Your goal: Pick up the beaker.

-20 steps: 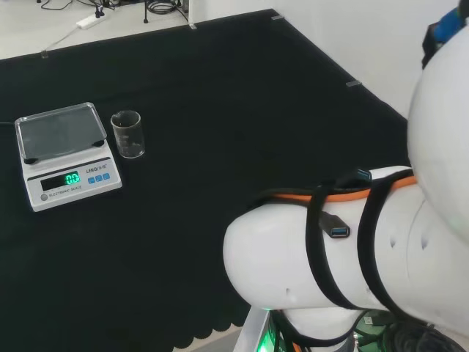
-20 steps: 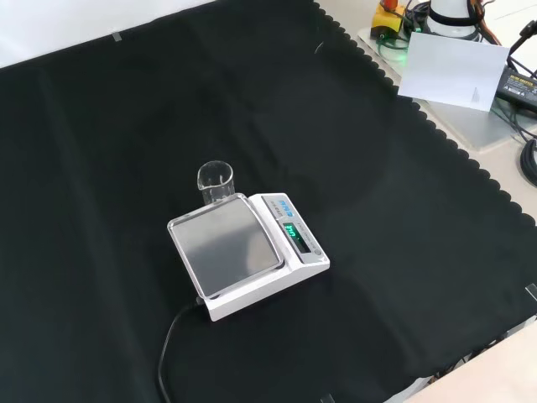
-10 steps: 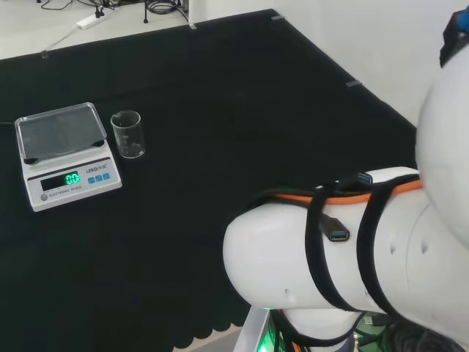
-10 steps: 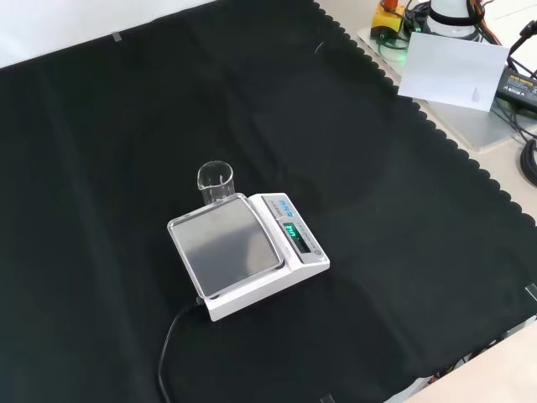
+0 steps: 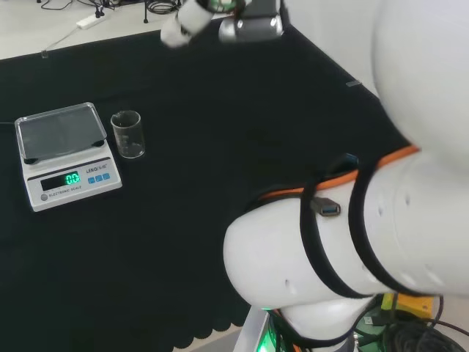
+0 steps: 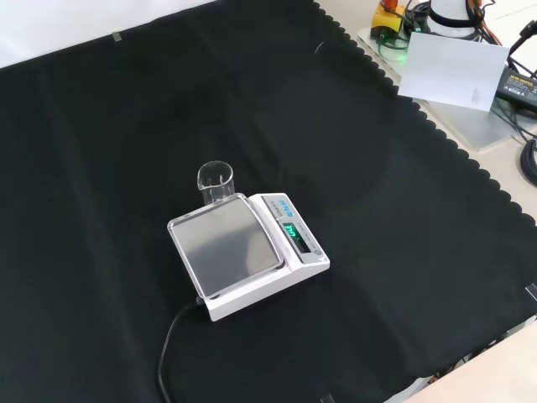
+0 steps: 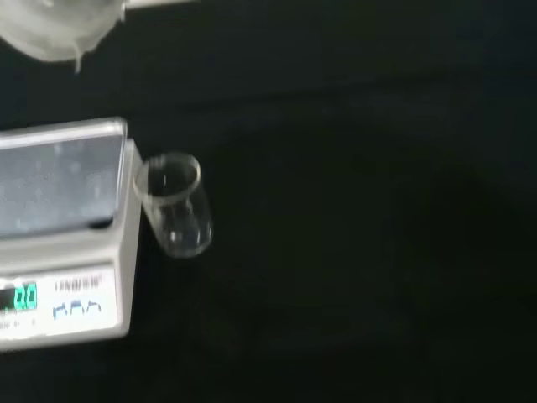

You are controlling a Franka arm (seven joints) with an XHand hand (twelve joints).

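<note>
In the head view, the small clear glass beaker (image 5: 127, 134) stands upright just right of the white digital scale (image 5: 64, 155), untouched. In the front view it sits just behind the scale on the black cloth (image 6: 377, 252). In the wrist view a blurred white part of the hand (image 7: 54, 29) shows, its fingers' state impossible to tell. The approach is likely in hand; next comes descending to the beaker.

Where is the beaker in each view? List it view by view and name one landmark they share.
Head view: the beaker stands upright on the black cloth at the left, just right of the scale.
Front view: the beaker stands near the middle, just behind the scale.
Wrist view: the beaker shows close beside the scale.
Shared landmark: the scale with its lit green display.
</note>
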